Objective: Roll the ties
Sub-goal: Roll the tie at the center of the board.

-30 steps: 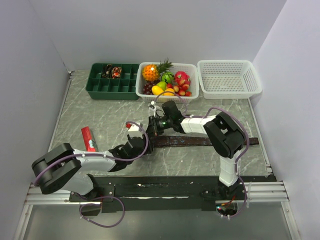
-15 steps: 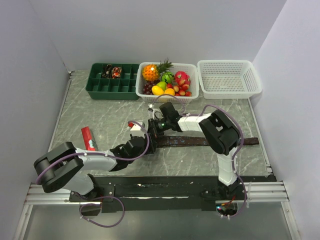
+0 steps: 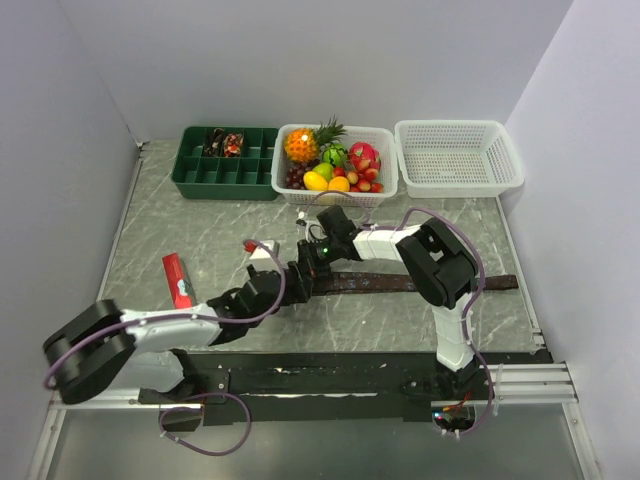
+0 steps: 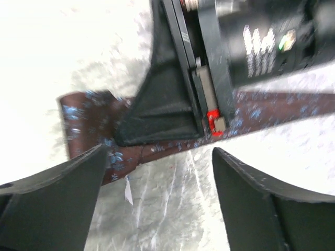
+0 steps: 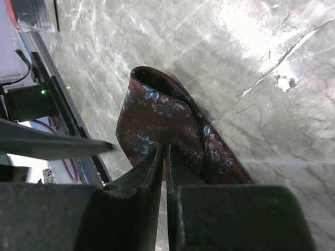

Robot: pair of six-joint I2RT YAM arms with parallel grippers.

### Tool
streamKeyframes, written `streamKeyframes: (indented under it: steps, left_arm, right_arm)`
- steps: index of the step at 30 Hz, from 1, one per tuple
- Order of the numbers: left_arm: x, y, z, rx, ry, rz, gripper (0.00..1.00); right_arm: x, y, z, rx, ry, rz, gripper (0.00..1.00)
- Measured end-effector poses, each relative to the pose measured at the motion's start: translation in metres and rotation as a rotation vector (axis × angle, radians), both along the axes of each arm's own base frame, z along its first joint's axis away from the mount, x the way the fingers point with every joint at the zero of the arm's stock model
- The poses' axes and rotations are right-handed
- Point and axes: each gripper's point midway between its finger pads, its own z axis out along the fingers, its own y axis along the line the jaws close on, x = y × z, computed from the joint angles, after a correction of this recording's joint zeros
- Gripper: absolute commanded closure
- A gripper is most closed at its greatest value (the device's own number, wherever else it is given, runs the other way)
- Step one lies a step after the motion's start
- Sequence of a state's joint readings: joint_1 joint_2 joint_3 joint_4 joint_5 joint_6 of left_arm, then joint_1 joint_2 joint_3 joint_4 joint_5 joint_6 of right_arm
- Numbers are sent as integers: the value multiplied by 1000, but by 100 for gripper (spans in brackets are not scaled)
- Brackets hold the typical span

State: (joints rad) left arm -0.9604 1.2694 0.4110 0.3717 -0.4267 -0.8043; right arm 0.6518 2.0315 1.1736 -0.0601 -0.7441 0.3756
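A dark brown tie (image 3: 420,283) with small blue flowers lies flat across the table, running right from the middle. Its left end (image 5: 157,112) is folded over into a loop. My right gripper (image 5: 163,150) is shut on that fold, the fingertips pressing on the fabric from above (image 3: 306,262). My left gripper (image 4: 159,157) stands open just near and left of the fold (image 3: 284,285), with bare marble between its fingers (image 4: 57,198). The tie's end (image 4: 86,128) shows beyond them, under the right gripper's black body.
At the back left stands a green compartment tray (image 3: 200,175) with dark coils (image 3: 222,145) in it. A white basket of fruit (image 3: 385,190) is beside it, then an empty white basket (image 3: 457,155). A red packet (image 3: 178,278) lies at the left.
My left gripper has opened wider and risen a little. The right gripper stays shut on the fold and has moved lower.
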Motion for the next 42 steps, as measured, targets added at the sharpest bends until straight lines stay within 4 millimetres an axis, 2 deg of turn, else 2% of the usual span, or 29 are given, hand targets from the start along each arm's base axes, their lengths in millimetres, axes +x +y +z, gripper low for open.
streamKeyframes:
  steps: [3, 6, 9, 12, 14, 17, 20, 21, 24, 25, 26, 27, 30, 33, 42]
  left_arm:
    - [8, 16, 17, -44, -4, 59, 10]
    - [24, 39, 24, -88, 11, 132, 11]
    - [32, 66, 10, -110, 58, 188, 11]
    - [24, 77, -19, -94, 144, 179, 14]
    - [17, 76, -36, -92, 206, 154, 16]
    - [22, 65, -36, -163, 209, 121, 25]
    - [23, 56, -37, -222, 210, 92, 38]
    - [23, 53, -38, -236, 215, 81, 48]
    - [21, 44, -44, -269, 237, 51, 63]
    - [21, 41, -46, -277, 246, 42, 64]
    - [21, 39, -48, -286, 250, 35, 72]
    - [20, 38, -49, -291, 255, 33, 85]
    - [20, 37, -52, -306, 261, 31, 96]
    - [21, 37, -51, -310, 259, 30, 99]
    - [22, 41, -42, -246, 253, 34, 99]
  right_arm:
    - [0, 0, -1, -4, 1, -2, 86]
    - [0, -1, -1, -5, 0, -3, 86]
    - [0, -1, -1, -7, 0, -4, 86]
    - [0, -1, -1, -11, 1, -6, 86]
    - [1, -1, -1, -14, 1, -8, 86]
    - [1, -2, -1, -18, -1, -11, 87]
    - [1, -2, -1, -19, -1, -12, 87]
    - [1, -2, -1, -19, -1, -12, 87]
    - [2, -2, -1, -20, -1, -13, 87]
    - [2, -2, -1, -20, -1, -14, 87]
    - [2, -2, -1, -20, -1, -14, 87]
    - [2, -2, -1, -20, 0, -15, 87]
    - [2, -2, -1, -23, 0, -20, 87]
    - [4, -4, -1, -35, -8, -32, 87]
    - [13, -14, -1, -109, -53, -91, 87]
